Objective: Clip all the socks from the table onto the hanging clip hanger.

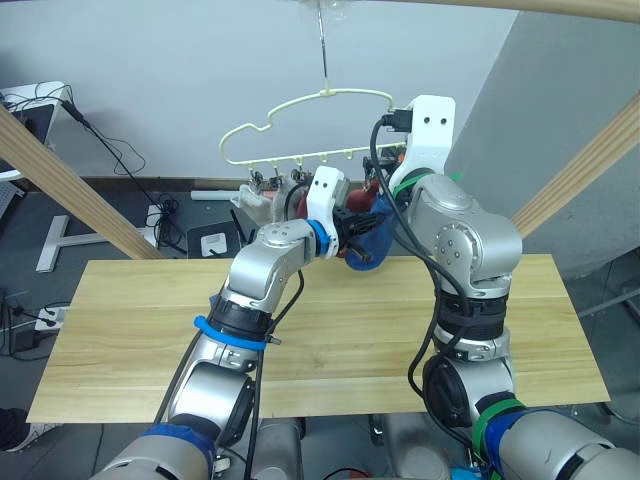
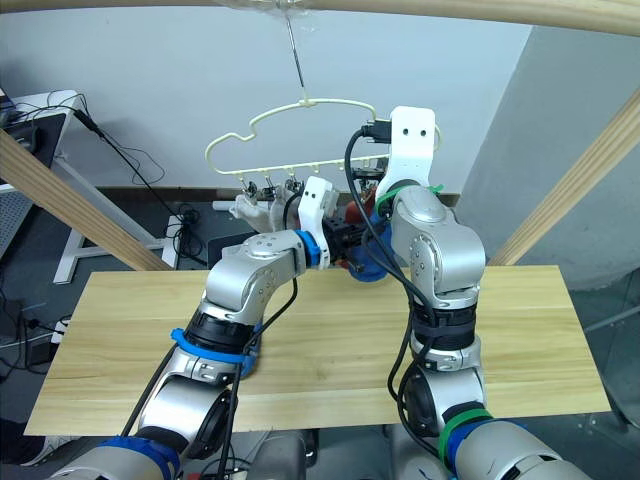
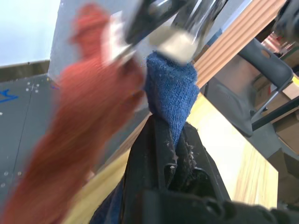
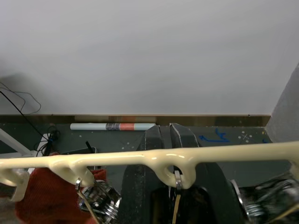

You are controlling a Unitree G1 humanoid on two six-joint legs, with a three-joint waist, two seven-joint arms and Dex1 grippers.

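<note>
Black fingers [image 3: 161, 154] of the left gripper [image 3: 175, 149] pinch a blue sock [image 3: 169, 91], clenched on its upper part, while the sock's top sits under a metal clip [image 3: 175, 39]. Just beside it hangs a rust-red sock [image 3: 88, 116], also held at its top by a clip.

From the head views, the blue sock [image 1: 368, 245] hangs below the clip hanger [image 1: 300, 125], above the far edge of the table [image 1: 130, 330]. The left gripper [image 1: 352, 228] reaches it from the left side, its arm raised over the tabletop.

Light grey socks [image 1: 258, 195] hang from clips nearer the hanger's left end, and the red sock [image 1: 300, 200] shows between them and the blue one.

The right gripper [image 4: 170, 135] is lifted behind the hanger's lower bar [image 4: 140, 161], just by a clip loop; its two fingers [image 4: 154, 140] stand close together, almost touching, with nothing visible between them at the tips. I cannot tell whether they press a clip lower down.

The hanger's long hook [image 1: 322, 45] runs up to a wooden beam [image 1: 560, 8] overhead. Slanted wooden posts [image 1: 60, 170] stand at both sides, and cables [image 1: 110, 150] trail on the floor behind the table.
</note>
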